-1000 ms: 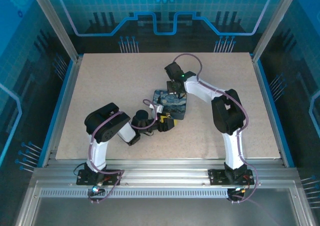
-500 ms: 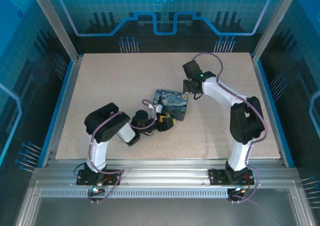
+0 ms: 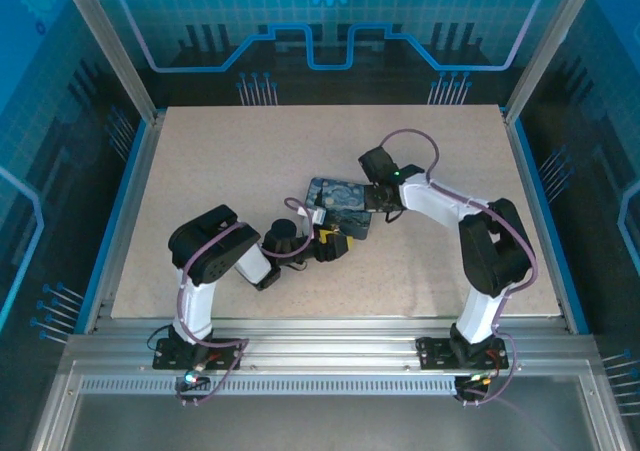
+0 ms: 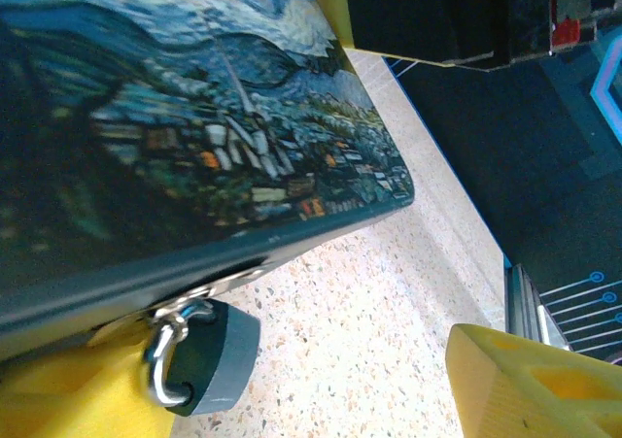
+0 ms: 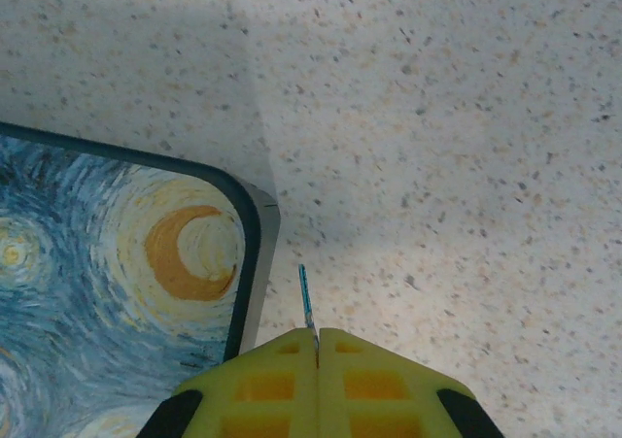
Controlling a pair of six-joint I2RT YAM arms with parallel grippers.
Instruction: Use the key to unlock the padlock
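The padlock (image 4: 212, 356), a small grey body on a silver shackle, hangs from the hasp of the blue-and-yellow painted tin box (image 3: 340, 207) (image 4: 175, 127). My left gripper (image 3: 333, 243) (image 4: 292, 385) is open at the box's near edge. One yellow finger (image 4: 68, 399) lies against the padlock and the other (image 4: 530, 385) stands apart over bare table. My right gripper (image 3: 380, 197) (image 5: 318, 333) is shut on the key (image 5: 306, 297). The key's thin bluish blade sticks out from the fingertips, just off the box's corner (image 5: 255, 226).
The speckled table (image 3: 220, 161) has free room left, right and behind the box. Metal posts and blue panels wall the table in. The right arm's gripper body (image 4: 457, 16) hangs over the box's far edge in the left wrist view.
The right arm swung out to the right and then came back down to the box's right corner, key still pinched. The left arm and the box have stayed put.
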